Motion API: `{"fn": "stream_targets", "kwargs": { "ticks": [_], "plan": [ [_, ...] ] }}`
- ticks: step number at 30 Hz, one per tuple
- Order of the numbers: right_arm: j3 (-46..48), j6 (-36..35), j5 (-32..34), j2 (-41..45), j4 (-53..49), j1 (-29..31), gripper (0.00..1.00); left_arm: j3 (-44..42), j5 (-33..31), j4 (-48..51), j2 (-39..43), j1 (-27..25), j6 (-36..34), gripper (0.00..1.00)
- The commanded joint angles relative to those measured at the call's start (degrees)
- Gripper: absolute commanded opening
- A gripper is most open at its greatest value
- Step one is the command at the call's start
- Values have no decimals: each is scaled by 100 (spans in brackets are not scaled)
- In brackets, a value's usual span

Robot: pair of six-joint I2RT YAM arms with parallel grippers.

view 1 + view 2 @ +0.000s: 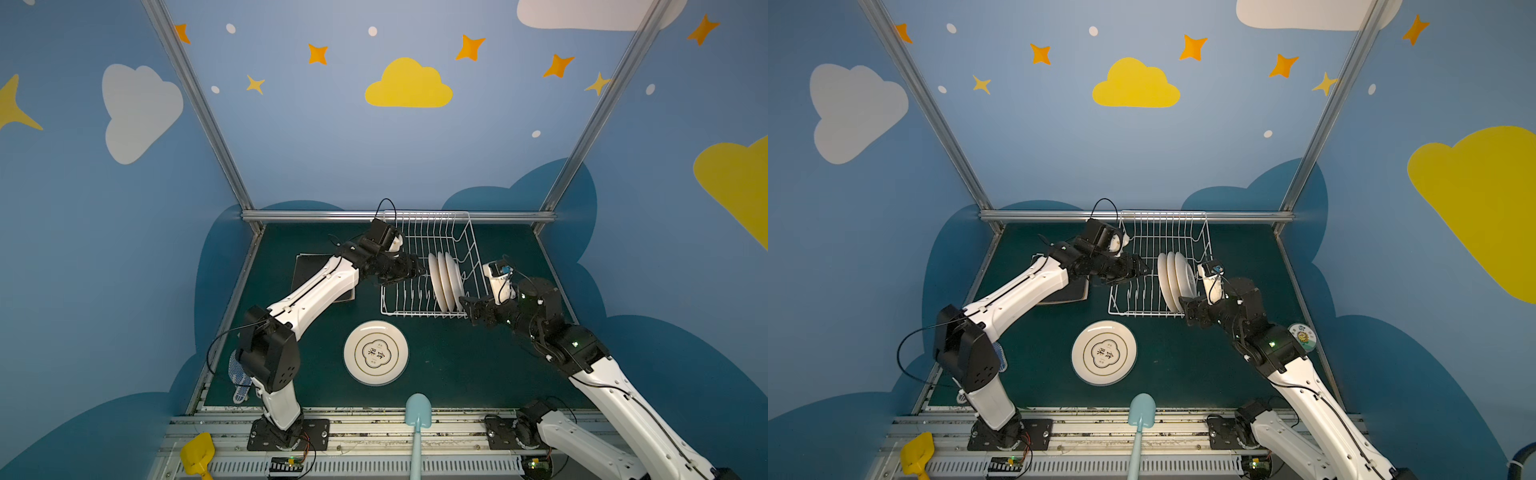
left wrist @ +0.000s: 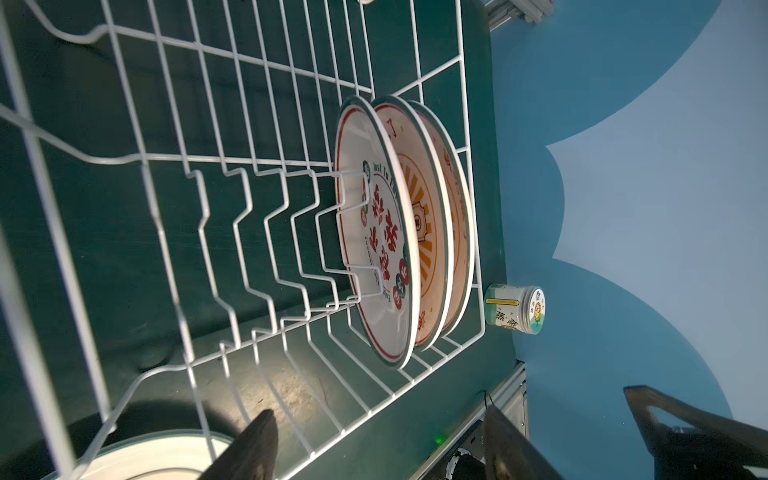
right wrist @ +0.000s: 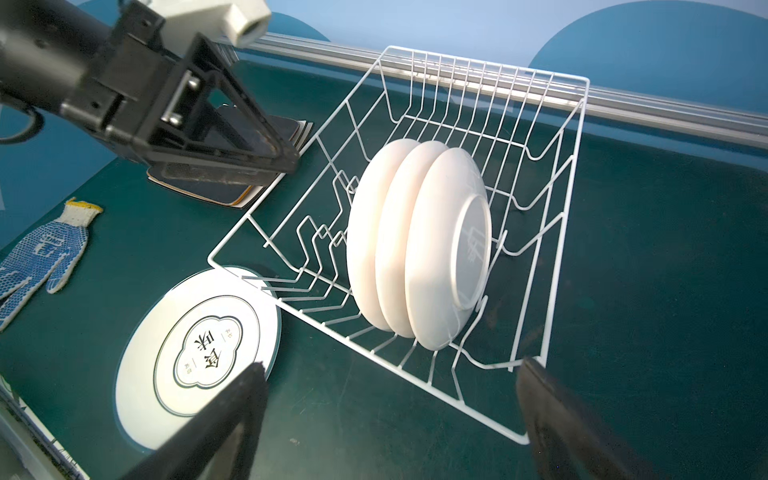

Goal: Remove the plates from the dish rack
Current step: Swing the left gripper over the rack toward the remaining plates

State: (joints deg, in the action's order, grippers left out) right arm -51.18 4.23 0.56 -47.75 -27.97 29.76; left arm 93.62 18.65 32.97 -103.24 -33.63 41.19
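Plates, top view: three round plates (image 1: 446,282) stood on edge at the right end of the dish rack (image 1: 432,232); a flat plate (image 1: 376,352) lay on the desk (image 1: 457,365).
Left tool, top view: the left tool (image 1: 417,268) reached over the rack's left side, near the first plate but not touching it.
Left wrist view: its fingers (image 2: 257,440) were apart and empty, facing the printed faces.
Right wrist view: the right tool (image 3: 390,365) was spread wide and empty at the rack's near corner.
Risk: a shallow pinch on the rim could let the plate slip or drag its neighbours and the light rack.
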Motion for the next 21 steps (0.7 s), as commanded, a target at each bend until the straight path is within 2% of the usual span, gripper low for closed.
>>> {"fn": "stream_targets", "kwargs": {
  "ticks": [1,9,21],
  "plan": [
    [55,51,85,68,1,-48,93,263,30,-310,-217,-65,177,70],
    [125,-93,207,205,9,-101,93,931,253,-217,-1008,-72,209,57],
    [161,-131,279,312,71,-172,93,1662,310,93,-1785,-115,167,46]
  ]
}}
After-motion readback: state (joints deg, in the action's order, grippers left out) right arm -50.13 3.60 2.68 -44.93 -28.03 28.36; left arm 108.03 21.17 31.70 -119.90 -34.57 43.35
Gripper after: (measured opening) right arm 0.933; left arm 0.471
